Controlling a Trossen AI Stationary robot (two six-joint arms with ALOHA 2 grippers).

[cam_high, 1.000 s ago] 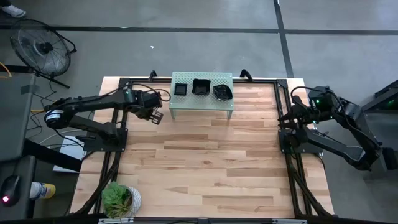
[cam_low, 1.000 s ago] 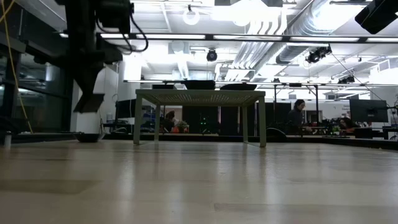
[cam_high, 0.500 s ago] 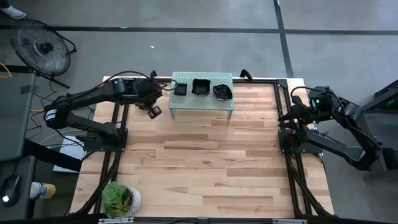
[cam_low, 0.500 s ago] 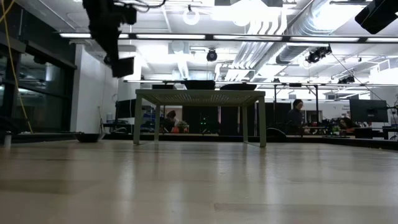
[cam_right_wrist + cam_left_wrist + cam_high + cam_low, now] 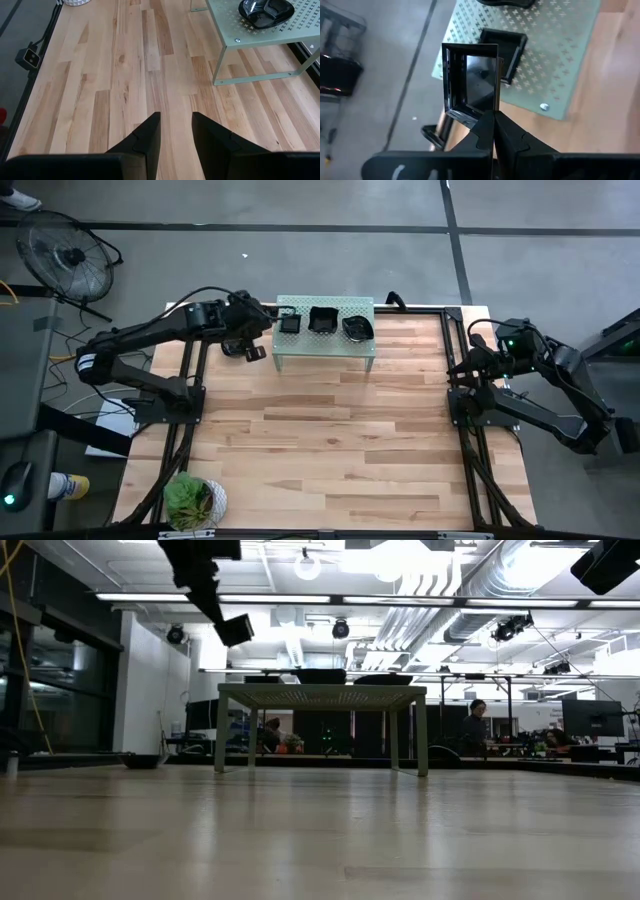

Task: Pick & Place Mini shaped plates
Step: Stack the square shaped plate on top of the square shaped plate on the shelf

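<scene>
My left gripper [image 5: 493, 120] is shut on a small square glossy black plate [image 5: 470, 82]. It hovers beside the left end of the pale green perforated shelf [image 5: 325, 346], above shelf height in the low view [image 5: 233, 630]. Three more black plates rest flat on the shelf top: a square one [image 5: 290, 323], another square one [image 5: 322, 318] and a rounder one [image 5: 357, 327]. My right gripper [image 5: 175, 125] is open over bare wood at the table's right edge, well away from the shelf [image 5: 260, 35]. My left gripper pinches the square plate by its raised rim [image 5: 496, 107], near one corner, between the two shut fingers. The plate is lifted clear of table and shelf. It sits tilted, its hollow inside turned toward the wrist camera, and sticks out beyond the fingertips.
The shelf stands on thin legs [image 5: 422, 740] at the far middle of the wooden table [image 5: 330, 450]. A green leafy object [image 5: 195, 500] sits at the near left corner. A floor fan [image 5: 60, 255] stands off the table, and a person [image 5: 480, 718] is far behind.
My left gripper has risen and moved toward the far edge and rightward to the shelf's left end, carrying the square plate, which stays pinched and has gone from below shelf height to above it. The right arm has kept still.
</scene>
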